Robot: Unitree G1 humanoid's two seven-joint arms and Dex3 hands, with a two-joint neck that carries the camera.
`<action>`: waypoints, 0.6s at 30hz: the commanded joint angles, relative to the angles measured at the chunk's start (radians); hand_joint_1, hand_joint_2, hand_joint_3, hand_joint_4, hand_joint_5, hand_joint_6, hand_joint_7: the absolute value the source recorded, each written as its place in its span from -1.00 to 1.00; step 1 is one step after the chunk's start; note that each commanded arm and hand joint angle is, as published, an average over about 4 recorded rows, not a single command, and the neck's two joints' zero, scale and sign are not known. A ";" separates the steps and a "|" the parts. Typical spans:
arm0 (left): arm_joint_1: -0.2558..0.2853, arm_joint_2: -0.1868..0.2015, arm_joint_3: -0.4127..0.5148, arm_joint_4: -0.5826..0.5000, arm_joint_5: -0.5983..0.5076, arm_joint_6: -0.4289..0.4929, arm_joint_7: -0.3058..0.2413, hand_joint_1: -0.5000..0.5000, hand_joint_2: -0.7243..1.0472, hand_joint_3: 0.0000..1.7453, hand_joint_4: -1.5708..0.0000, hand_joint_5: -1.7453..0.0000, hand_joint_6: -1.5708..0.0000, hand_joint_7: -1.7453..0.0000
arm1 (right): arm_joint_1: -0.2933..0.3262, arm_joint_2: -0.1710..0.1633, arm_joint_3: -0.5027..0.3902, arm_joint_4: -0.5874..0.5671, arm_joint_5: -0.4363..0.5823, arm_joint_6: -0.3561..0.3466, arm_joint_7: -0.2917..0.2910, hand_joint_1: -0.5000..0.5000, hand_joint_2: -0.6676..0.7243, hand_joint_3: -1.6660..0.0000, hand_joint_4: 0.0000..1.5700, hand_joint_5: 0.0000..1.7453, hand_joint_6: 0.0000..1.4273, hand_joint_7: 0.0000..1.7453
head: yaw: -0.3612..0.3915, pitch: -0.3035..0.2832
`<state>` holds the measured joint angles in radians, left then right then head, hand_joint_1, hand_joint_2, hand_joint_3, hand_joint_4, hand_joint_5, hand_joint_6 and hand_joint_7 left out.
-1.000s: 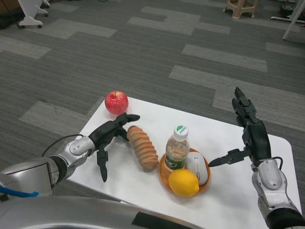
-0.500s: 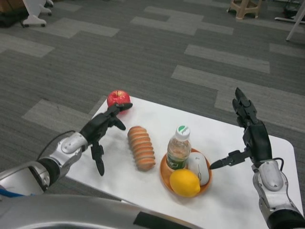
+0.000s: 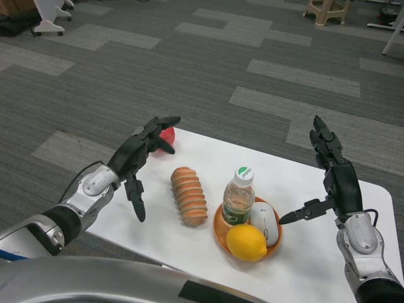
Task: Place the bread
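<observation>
The bread (image 3: 189, 196) lies on the white table (image 3: 297, 265), just left of the orange bowl (image 3: 219, 232). My left hand (image 3: 136, 154) hovers left of it, fingers spread, holding nothing. My right hand (image 3: 334, 180) waits at the far right, fingers wide.

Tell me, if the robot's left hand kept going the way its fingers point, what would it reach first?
Probably the red apple: the left hand points up-right toward it and already hides part of it, though depth is unclear.
</observation>
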<state>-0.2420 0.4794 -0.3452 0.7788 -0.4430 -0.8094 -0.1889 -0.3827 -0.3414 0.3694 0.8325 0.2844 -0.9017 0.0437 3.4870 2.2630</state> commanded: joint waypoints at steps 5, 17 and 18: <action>-0.050 -0.002 -0.085 -0.109 -0.186 -0.014 0.022 -0.91 -0.65 -0.90 1.00 -0.41 1.00 0.44 | -0.006 -0.004 -0.004 -0.032 0.012 -0.002 -0.007 -0.33 0.18 1.00 -1.00 -1.00 -1.00 -1.00 | -0.009 0.007; -0.069 -0.016 -0.147 -0.210 -0.308 -0.057 0.065 -0.97 -0.92 -0.90 1.00 0.09 1.00 0.68 | 0.005 -0.005 -0.004 -0.059 0.012 -0.002 -0.007 -0.33 0.18 1.00 -1.00 -1.00 -1.00 -1.00 | -0.015 0.015; -0.070 -0.016 -0.154 -0.216 -0.317 -0.057 0.067 -0.98 -0.95 -0.90 1.00 0.18 1.00 0.78 | 0.006 -0.005 -0.005 -0.061 0.012 -0.002 -0.007 -0.33 0.18 1.00 -1.00 -1.00 -1.00 -1.00 | -0.016 0.015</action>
<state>-0.3023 0.4682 -0.4871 0.5783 -0.7402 -0.8559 -0.1279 -0.3822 -0.3411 0.3698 0.7820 0.2843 -0.9017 0.0427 3.4722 2.2778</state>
